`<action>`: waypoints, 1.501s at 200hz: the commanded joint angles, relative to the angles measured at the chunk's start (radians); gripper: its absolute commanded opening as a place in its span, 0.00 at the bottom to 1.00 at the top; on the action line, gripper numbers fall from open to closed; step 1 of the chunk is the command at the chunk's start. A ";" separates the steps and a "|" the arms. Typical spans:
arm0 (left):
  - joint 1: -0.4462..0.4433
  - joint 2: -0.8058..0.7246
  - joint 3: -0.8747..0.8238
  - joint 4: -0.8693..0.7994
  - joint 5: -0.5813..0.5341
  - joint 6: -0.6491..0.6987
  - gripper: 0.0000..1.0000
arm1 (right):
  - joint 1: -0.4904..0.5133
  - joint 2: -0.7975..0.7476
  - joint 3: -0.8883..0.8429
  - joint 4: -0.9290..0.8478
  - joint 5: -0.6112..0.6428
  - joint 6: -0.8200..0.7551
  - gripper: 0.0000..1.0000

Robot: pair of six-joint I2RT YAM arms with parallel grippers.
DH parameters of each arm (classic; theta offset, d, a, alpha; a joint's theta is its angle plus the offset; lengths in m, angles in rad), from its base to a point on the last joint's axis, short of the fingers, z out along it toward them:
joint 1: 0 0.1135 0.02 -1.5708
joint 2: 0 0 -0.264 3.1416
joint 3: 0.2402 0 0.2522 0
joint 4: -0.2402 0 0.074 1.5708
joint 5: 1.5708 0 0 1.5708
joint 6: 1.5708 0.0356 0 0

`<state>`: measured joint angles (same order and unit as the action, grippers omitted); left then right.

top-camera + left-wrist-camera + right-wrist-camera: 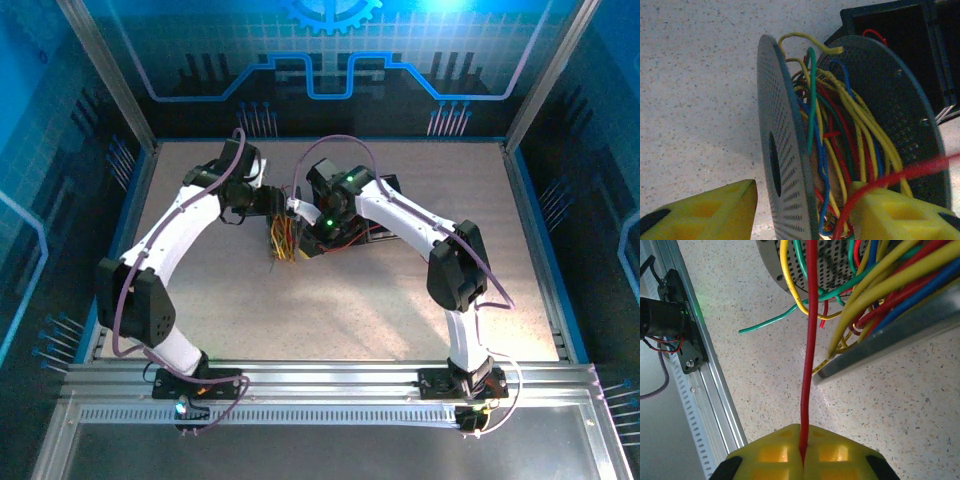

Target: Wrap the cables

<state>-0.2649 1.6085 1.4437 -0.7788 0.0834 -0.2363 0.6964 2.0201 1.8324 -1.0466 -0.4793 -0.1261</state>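
Observation:
A grey perforated spool (782, 150) stands on edge mid-table, with a tangle of red, yellow, blue and green cables (840, 145) between its two flanges. My left gripper (805, 210) is open and straddles the near flange: one yellow finger (705, 212) stays just clear outside it, the other (890, 215) sits among the cables. My right gripper (803, 452) is shut on a red cable (810, 340) that runs taut up to the spool (835, 265). From above, both grippers (283, 208) (308, 243) meet at the cable bundle (283, 238).
A black open box (900, 45) sits just right of the spool, also seen beside the right arm (378, 235). A loose green cable end (765, 325) lies on the speckled table. An aluminium rail (705, 385) and an arm mount (670, 320) border the near edge.

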 commanded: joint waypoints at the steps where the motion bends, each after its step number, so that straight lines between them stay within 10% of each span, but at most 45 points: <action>1: -0.005 -0.012 -0.027 0.004 -0.015 -0.003 0.50 | -0.012 0.026 -0.010 -0.013 -0.010 0.017 0.00; 100: -0.010 0.023 -0.052 0.026 -0.028 0.003 0.30 | -0.008 0.026 -0.046 -0.003 -0.019 0.039 0.00; 139: -0.018 0.031 -0.065 0.035 -0.043 -0.005 0.00 | 0.004 0.017 -0.056 0.010 -0.020 0.046 0.00; 221: -0.034 -0.156 -0.148 0.199 -0.118 -0.144 0.00 | 0.024 -0.319 -0.331 0.295 0.004 0.164 0.72; 236: -0.033 -0.200 -0.158 0.218 -0.121 -0.154 0.00 | 0.017 -0.402 -0.366 0.352 0.022 0.239 0.99; 300: -0.033 -0.300 -0.171 0.222 -0.088 -0.180 0.00 | -0.161 -0.621 -0.551 0.871 -0.158 0.732 1.00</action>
<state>-0.2958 1.3781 1.2598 -0.6468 -0.0288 -0.3767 0.6327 1.4368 1.3693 -0.4843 -0.4812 0.3527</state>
